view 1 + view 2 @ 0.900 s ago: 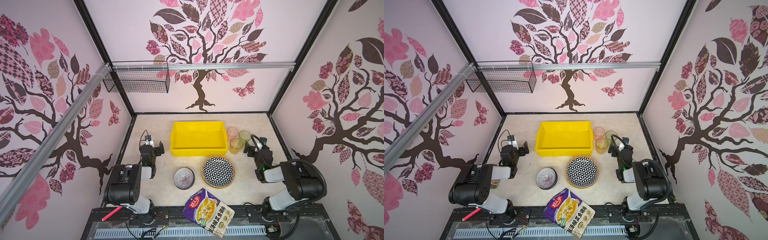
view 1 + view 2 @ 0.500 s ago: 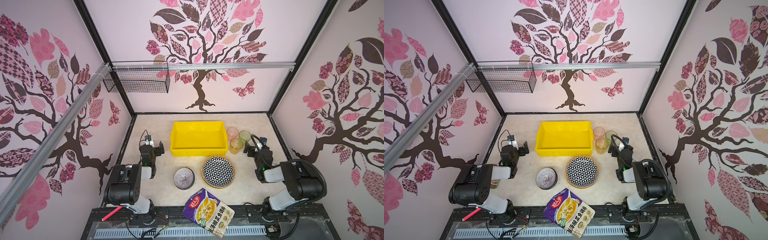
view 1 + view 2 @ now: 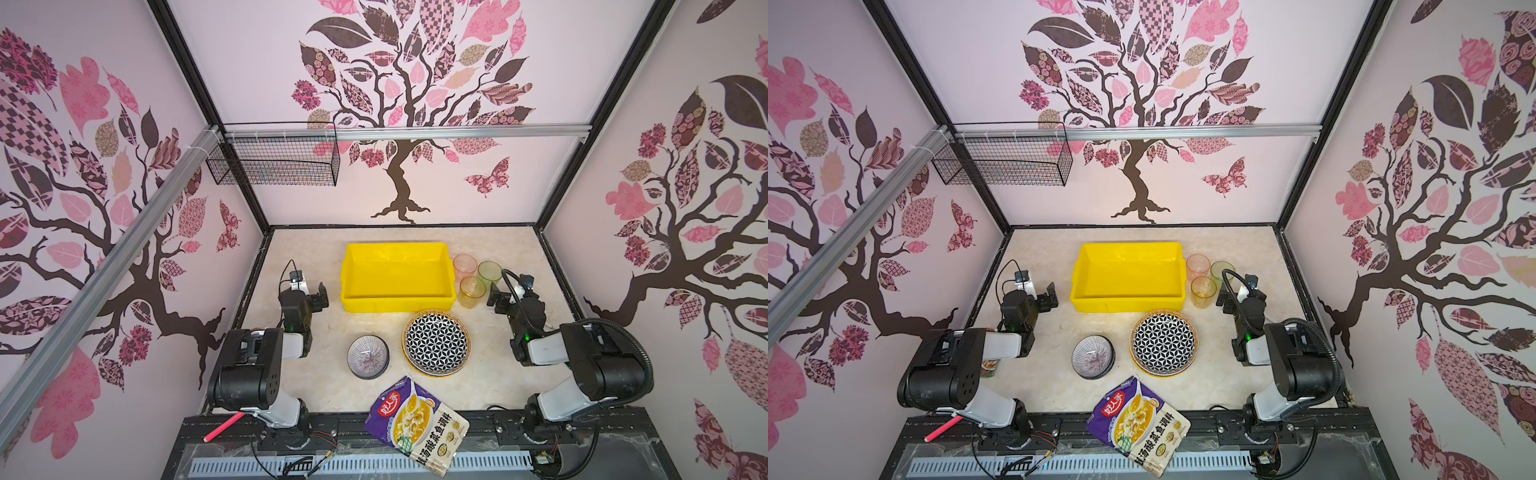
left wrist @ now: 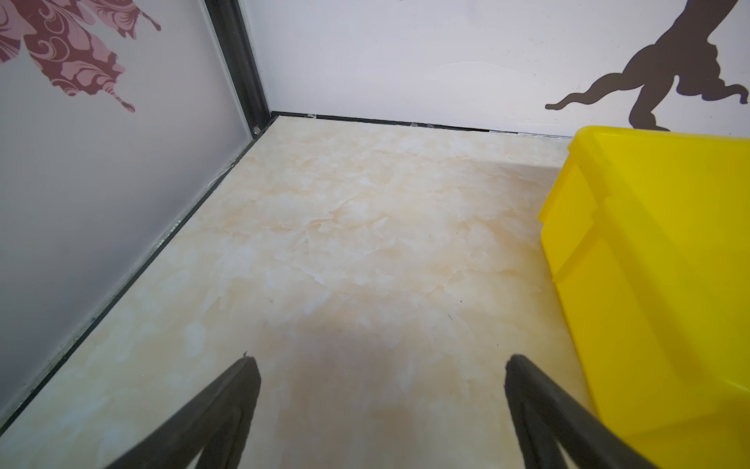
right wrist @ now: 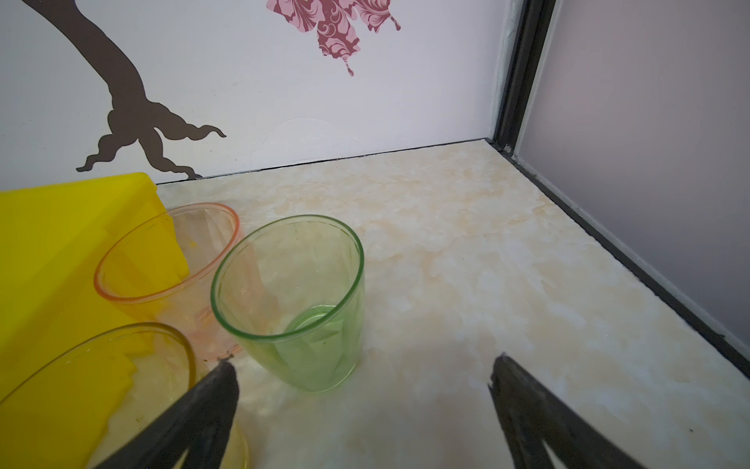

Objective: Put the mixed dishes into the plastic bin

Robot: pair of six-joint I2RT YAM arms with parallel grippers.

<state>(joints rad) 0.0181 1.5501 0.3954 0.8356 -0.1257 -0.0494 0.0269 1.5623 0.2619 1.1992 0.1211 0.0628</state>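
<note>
Jaws of right gripper [image 5: 363,365] and left gripper [image 4: 377,365] stand wide, empty; green tumbler [image 5: 288,300] just ahead of right fingers [image 5: 203,406] judged light, slick, brittle (pinch mid-wall).

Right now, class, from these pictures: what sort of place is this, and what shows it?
Likely a robot test booth, not a kitchen: left arm and right arm mounted in front, tree-decal walls boxing the tabletop, plate and bowl staged by a yellow bin.

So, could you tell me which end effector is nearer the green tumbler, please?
Right. The right end effector sits just beside the green tumbler; the left end effector is beyond the yellow bin.
</note>
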